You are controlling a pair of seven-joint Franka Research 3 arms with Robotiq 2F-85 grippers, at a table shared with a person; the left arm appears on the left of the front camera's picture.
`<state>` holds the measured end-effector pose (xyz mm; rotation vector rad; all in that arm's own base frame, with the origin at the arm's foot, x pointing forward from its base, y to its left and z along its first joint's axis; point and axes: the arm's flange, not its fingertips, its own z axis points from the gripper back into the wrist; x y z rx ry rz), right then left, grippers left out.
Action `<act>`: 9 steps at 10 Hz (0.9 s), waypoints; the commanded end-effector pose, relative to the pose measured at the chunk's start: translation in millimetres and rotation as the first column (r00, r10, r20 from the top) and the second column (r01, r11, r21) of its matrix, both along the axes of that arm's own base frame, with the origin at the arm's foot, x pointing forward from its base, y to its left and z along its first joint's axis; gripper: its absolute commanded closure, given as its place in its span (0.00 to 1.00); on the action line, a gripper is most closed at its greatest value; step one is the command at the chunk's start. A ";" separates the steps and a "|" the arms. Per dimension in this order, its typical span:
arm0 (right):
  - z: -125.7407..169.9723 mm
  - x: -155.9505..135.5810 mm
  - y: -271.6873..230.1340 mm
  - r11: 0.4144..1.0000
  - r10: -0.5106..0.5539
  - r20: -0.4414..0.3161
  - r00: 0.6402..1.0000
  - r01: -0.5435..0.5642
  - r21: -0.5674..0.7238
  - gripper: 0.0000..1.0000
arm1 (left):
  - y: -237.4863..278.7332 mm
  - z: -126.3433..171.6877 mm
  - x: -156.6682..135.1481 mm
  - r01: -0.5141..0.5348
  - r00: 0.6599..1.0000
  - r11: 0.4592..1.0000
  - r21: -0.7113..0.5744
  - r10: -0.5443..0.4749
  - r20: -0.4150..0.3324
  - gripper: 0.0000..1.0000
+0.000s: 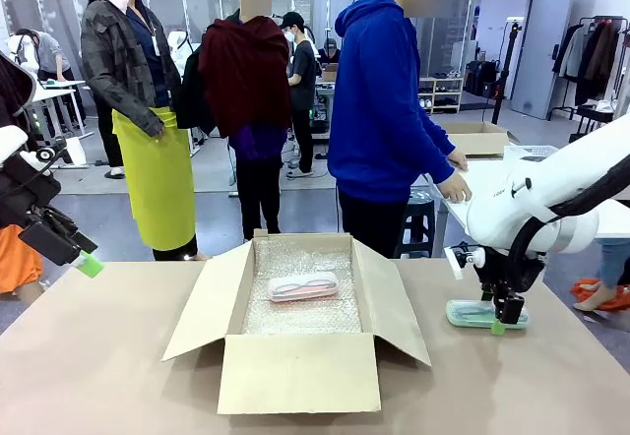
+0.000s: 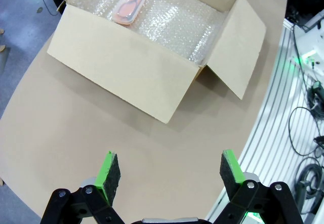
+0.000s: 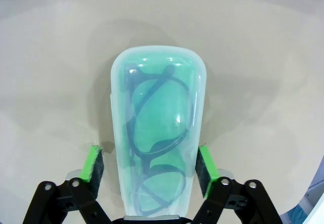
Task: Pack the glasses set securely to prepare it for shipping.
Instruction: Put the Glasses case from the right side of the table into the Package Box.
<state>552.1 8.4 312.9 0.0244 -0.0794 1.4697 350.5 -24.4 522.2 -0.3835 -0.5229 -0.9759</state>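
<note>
The mint green case (image 3: 157,133), with dark glasses showing through its lid, lies flat on the table at the right (image 1: 471,314). My right gripper (image 3: 148,158) is lowered over it (image 1: 499,323), its jaws straddling the case's right end. One green pad touches the case's side and the other stands a narrow gap off. The pale pink case (image 1: 302,286) rests on bubble wrap inside the open cardboard box (image 1: 295,371) at the table's middle. My left gripper (image 2: 169,171) hangs open and empty above the table's left side (image 1: 84,258), looking down at the box (image 2: 126,67) and the pink case (image 2: 132,3).
The box's flaps spread out to both sides and toward me. A person in a blue hoodie (image 1: 384,110) stands beyond the far edge, one hand on a white table at the right. Bare brown tabletop (image 1: 108,376) lies left of the box and in front of it.
</note>
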 end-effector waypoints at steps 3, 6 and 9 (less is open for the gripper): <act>3.9 -7.8 1.1 1.000 -0.013 0.023 1.000 0.013 0.014 0.51 | 3.3 1.9 -0.1 0.029 1.000 0.999 -0.025 -0.028 0.003 0.00; 60.5 -26.4 2.4 1.000 -0.005 0.022 1.000 0.004 0.013 0.57 | 3.3 1.9 -0.1 0.029 1.000 0.999 -0.025 -0.028 0.003 0.00; 139.1 -38.0 25.3 0.997 -0.069 -0.014 0.998 0.069 -0.031 0.57 | 3.3 1.9 -0.1 0.029 1.000 0.999 -0.025 -0.028 0.003 0.00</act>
